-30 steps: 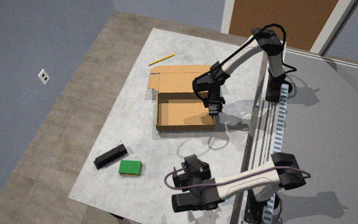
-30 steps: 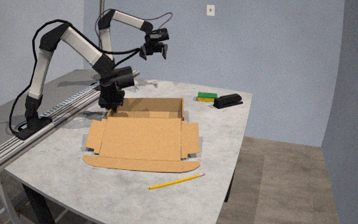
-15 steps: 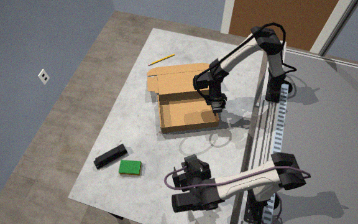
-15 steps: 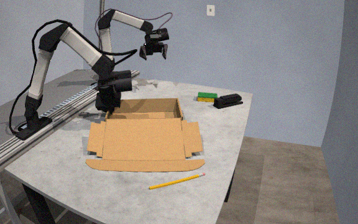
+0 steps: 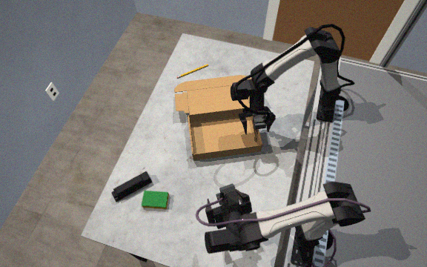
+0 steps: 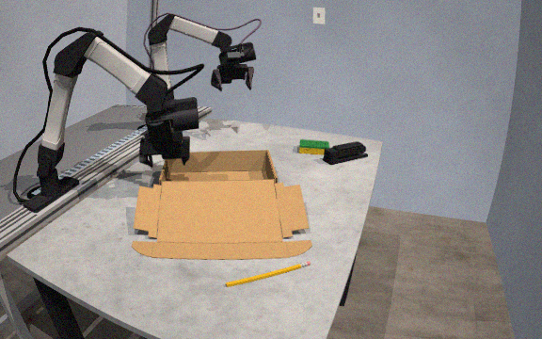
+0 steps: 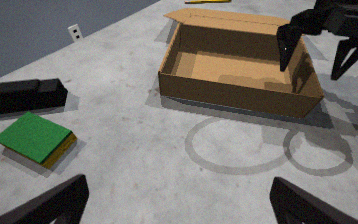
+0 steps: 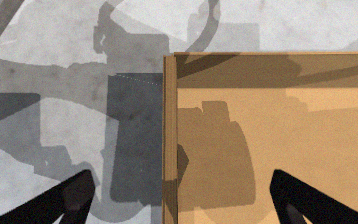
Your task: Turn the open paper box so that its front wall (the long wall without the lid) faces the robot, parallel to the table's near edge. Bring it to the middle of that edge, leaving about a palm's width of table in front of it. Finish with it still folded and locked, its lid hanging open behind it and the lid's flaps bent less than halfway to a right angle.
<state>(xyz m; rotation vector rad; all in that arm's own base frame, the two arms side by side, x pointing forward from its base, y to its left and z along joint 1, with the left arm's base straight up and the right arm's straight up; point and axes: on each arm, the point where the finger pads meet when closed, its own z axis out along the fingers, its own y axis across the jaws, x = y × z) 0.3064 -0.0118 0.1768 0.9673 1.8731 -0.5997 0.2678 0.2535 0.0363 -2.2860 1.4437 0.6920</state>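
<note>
see right gripper (image 5: 257, 131) (image 6: 167, 163) (image 7: 308, 74) (image 8: 183, 172) spread wide, astride the box's end wall (image 5: 259, 139) (image 6: 162, 176) (image 7: 312, 82) (image 8: 169, 115), one finger inside, one outside, nothing clamped. clock read on top view, centred on paper box (image 5: 221, 135) (image 6: 219, 175) (image 7: 225, 67) (image 8: 305, 140): find gripper at 3 o'clock, front wall (image 5: 230, 154) (image 6: 219, 161) (image 7: 230, 95) (image 8: 280, 75) at 6, lid (image 5: 213, 104) (image 6: 219, 212) (image 7: 230, 19) open at 12. looks like needs roughly a quarter turn counterclockwise, front wall to 3, then centring. could snag the inside finger on the wall if pulled sideways before lifting clear, dragging box askew or springing a fold. could bend flaps or crease lid if swung by lid instead of a wall; could also sweep lid into left arm's side mid-turn. note right wrist pointing down, forearm sloping in from 1 o'clock. put left gripper (image 5: 232, 198) (image 6: 234, 88) (image 7: 179, 178) at 6, raised, fingers apart, empty. leave stapler (image 5: 132, 185) (image 6: 345, 153) (image 7: 25, 96) at 8, sponge (image 5: 155, 199) (image 6: 313, 147) (image 7: 35, 137) at 7.
</note>
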